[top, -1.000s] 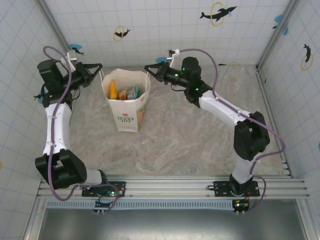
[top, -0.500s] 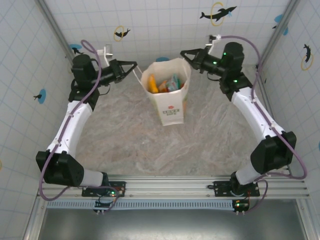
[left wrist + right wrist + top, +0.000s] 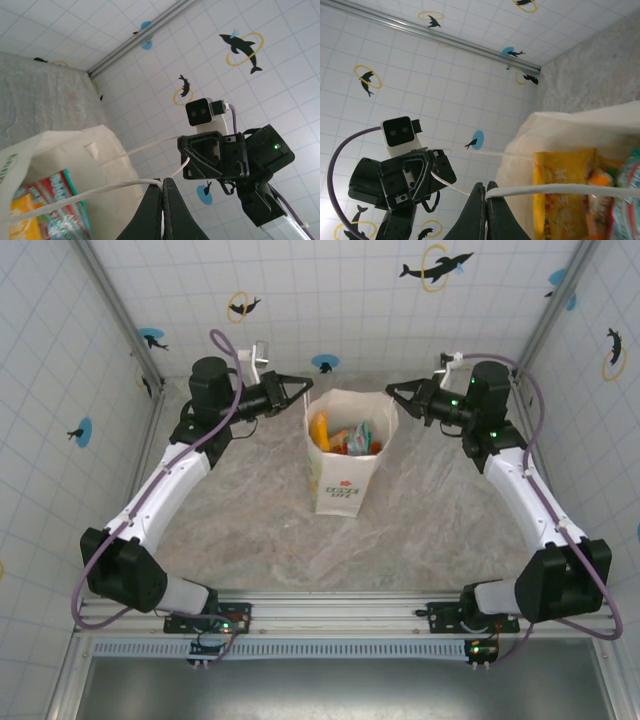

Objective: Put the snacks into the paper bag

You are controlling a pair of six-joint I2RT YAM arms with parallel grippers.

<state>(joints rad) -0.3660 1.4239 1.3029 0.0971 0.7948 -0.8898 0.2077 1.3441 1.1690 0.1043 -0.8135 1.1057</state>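
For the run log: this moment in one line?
left gripper: shut on left handle; right gripper: shut on right handle; snacks: in paper bag

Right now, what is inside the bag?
The bag holds a yellow packet, an orange-red packet and a green packet. Anything beneath them is hidden by the walls.

Left arm (image 3: 165,480) reaches forward and inward with the wrist level. The left pincer (image 3: 303,389) points right, jaws closed on a handle (image 3: 115,189). Right arm (image 3: 527,490) mirrors it. The right pincer (image 3: 393,391) points left, jaws closed on the other handle (image 3: 560,188). The pincers face each other, well apart.
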